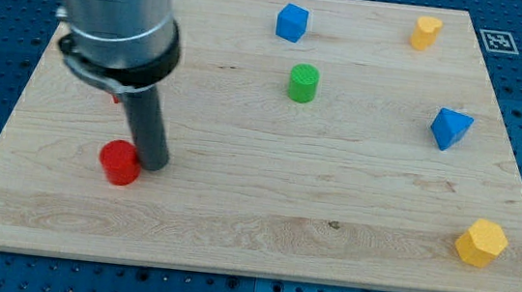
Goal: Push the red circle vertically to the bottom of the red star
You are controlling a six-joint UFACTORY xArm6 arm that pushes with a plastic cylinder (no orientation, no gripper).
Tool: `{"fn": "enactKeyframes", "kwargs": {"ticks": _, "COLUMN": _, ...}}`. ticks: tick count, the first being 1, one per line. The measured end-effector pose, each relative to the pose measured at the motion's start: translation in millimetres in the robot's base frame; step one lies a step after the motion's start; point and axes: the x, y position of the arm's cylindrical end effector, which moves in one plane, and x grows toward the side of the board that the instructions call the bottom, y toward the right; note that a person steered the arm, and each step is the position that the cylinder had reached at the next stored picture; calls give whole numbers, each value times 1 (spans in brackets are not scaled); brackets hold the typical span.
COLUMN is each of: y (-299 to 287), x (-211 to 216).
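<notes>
Arm's moving over the left side of the frame, big grey housing top left, dark rod coming down to the wooden board [262, 224]. My tip [153, 165] sits at lower left, touching or as good as touching the red circle [120, 162], which lies just to the tip's left and a hair lower. No hand to speak of here: it's a bare rod, nothing to spread or pinch, so the only state is rod down at the board w/ the block against its left side. Red star [115, 99]: barely a sliver of red peeks out at the left edge of the rod, under the housing, above the circle; shape can't be made out, so I'm taking it for the star. If so, the circle is already below it and roughly in line vertically, maybe a touch to the right. What matters for the next push, I'd say: tip is on the circle's right, so any shove from there goes leftward, not down. Rest of the blocks are well apart: green cylinder [304, 82] mid-top, blue cube [292, 22], yellow one [426, 32] top right, blue one [450, 128] at right, yellow hexagon-ish one [481, 242] lower right.
</notes>
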Motion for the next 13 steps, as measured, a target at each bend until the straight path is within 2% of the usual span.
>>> {"fn": "enactKeyframes", "kwargs": {"ticks": 2, "y": -5, "x": -21}}
{"fn": "enactKeyframes", "kwargs": {"ticks": 4, "y": -35, "x": 19}}
{"fn": "enactKeyframes", "kwargs": {"ticks": 5, "y": -31, "x": 1}}
{"fn": "enactKeyframes", "kwargs": {"ticks": 10, "y": -30, "x": 2}}
{"fn": "enactKeyframes", "kwargs": {"ticks": 11, "y": -10, "x": 2}}
{"fn": "enactKeyframes", "kwargs": {"ticks": 13, "y": 96, "x": 4}}
